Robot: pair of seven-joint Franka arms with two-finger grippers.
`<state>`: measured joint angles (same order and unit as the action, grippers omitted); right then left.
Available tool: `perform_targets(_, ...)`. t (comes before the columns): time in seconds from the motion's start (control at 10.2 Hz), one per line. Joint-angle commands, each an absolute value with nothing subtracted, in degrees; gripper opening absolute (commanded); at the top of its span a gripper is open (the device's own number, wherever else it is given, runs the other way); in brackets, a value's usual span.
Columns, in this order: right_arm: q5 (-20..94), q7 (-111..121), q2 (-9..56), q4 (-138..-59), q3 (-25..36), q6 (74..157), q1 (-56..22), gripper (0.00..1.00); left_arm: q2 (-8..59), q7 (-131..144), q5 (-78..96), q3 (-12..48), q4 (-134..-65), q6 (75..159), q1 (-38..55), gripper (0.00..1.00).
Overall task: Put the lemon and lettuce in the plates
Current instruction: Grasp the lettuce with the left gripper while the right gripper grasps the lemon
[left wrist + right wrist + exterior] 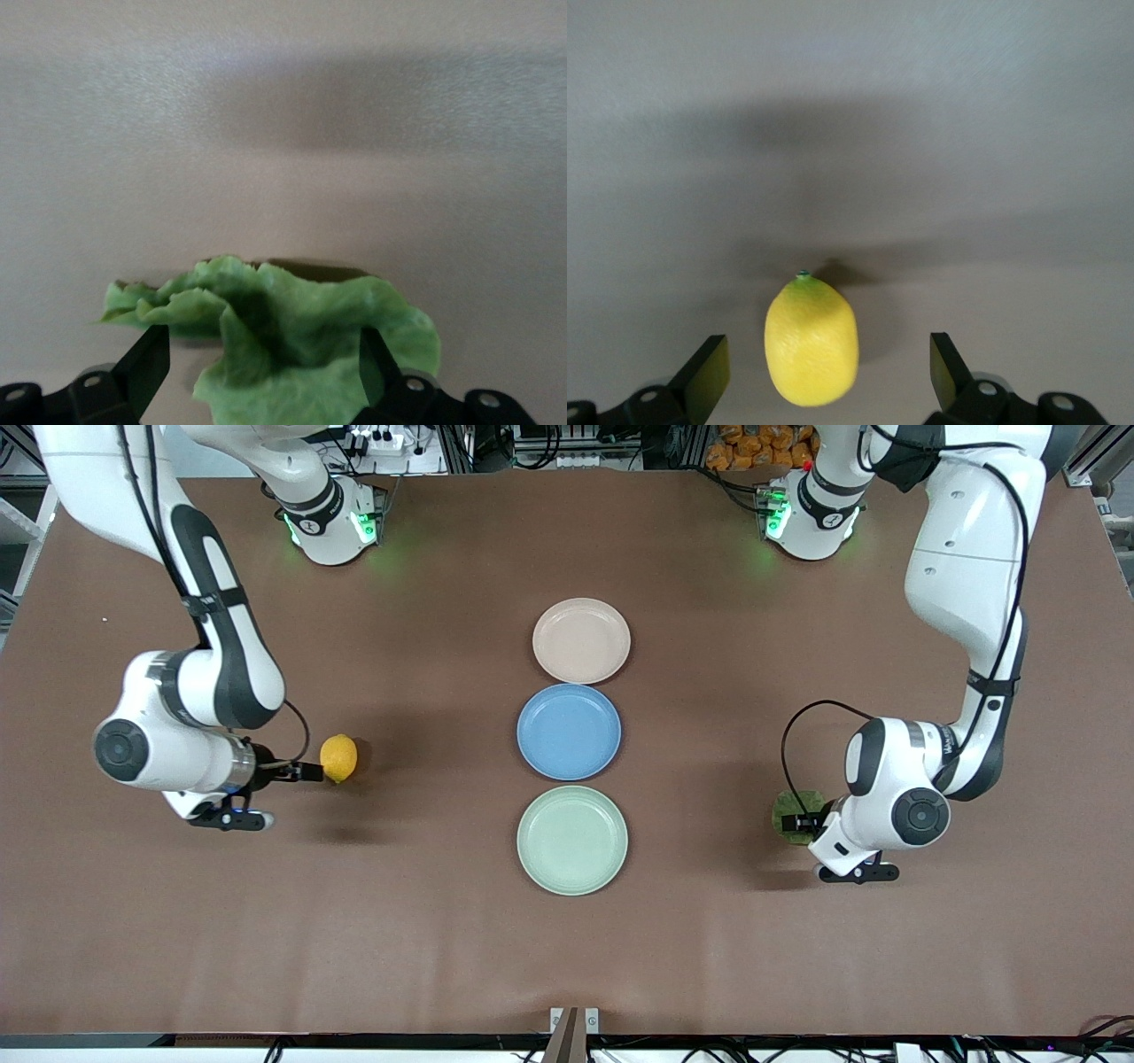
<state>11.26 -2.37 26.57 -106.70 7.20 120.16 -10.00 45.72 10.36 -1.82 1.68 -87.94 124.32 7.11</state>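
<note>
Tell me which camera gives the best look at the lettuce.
The left wrist view: the lettuce fills the lower frame, wrinkled and lying on the table between the left gripper's open fingers. The front view shows only a small green patch partly hidden by that gripper. The right wrist view doesn't show it.

Bare table [425, 691] lies open from either end toward the plates [572, 839] — all three plates sit between the ends.

Three plates sit in a row mid-table: beige-pink plate [581, 640] farthest from the front camera, blue plate [569, 732] between, mint plate [572, 840] nearest. Lemon [338, 758] lies toward the right arm's end, lettuce [791, 811] toward the left arm's end.
</note>
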Motion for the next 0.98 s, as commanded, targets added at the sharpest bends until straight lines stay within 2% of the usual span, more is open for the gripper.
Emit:
perform_targets(0.0, 13.8, -2.3, 26.9, -108.2, 7.3, 120.9, -10.5, 1.0, 46.7, 10.9, 0.2, 1.5, -86.8, 124.6, 6.9, 0.61)
perform_targets(0.1, 13.8, -2.0, 27.2, -108.8, 7.3, 122.0, -10.6, 1.0, 46.7, 10.5, 0.0, 1.5, -86.8, 124.5, 7.1, 0.34)
perform_targets(0.39, 14.1, -2.1, 29.2, -109.6, 7.2, 122.8, -11.2, 1.0, 46.4, 10.1, 0.3, 1.4, -86.8, 124.6, 7.1, 0.0)
perform_targets(0.79, 17.1, -1.9, 31.2, -109.6, 7.0, 123.7, -11.8, 1.0, 43.3, 11.1, 0.1, 2.3, -86.7, 124.4, 8.8, 0.0)
perform_targets(0.89, 17.1, -1.9, 31.4, -109.6, 7.0, 123.9, -11.8, 0.95, 42.2, 11.1, -0.1, 2.7, -86.7, 124.2, 9.7, 0.0)
